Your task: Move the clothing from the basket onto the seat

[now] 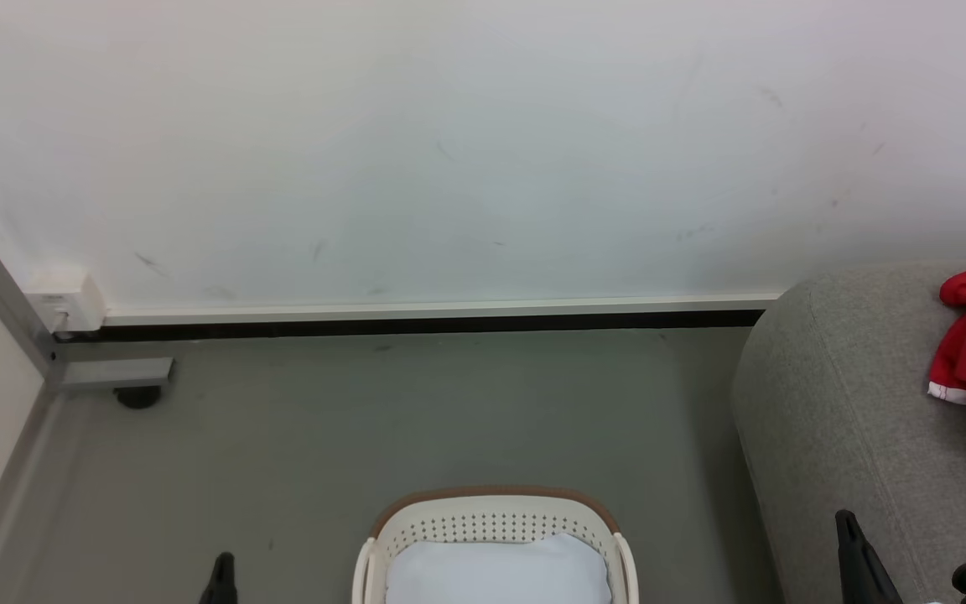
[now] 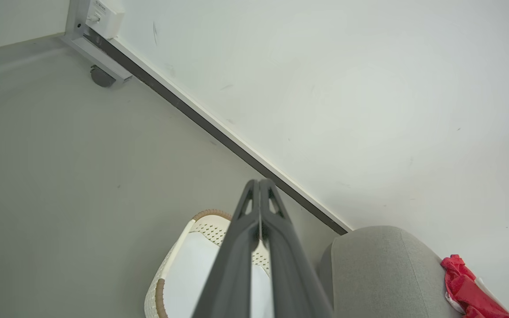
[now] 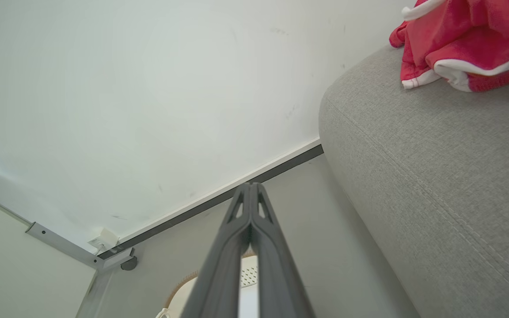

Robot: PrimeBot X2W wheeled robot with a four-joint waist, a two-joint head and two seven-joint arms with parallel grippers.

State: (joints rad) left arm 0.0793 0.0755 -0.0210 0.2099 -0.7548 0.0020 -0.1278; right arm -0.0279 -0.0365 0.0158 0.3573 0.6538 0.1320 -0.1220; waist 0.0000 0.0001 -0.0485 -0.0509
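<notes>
left pincer (image 2: 259, 182): closed tight, pointing forward | right pincer (image 3: 250, 185): closed tight, pointing forward

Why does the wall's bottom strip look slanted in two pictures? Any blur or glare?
Head view: soft even light, no glare, strip near level. Left wrist view: tilted camera slants it; left hand close, slightly soft. Right wrist view: same slant; seat weave sharp.
</notes>
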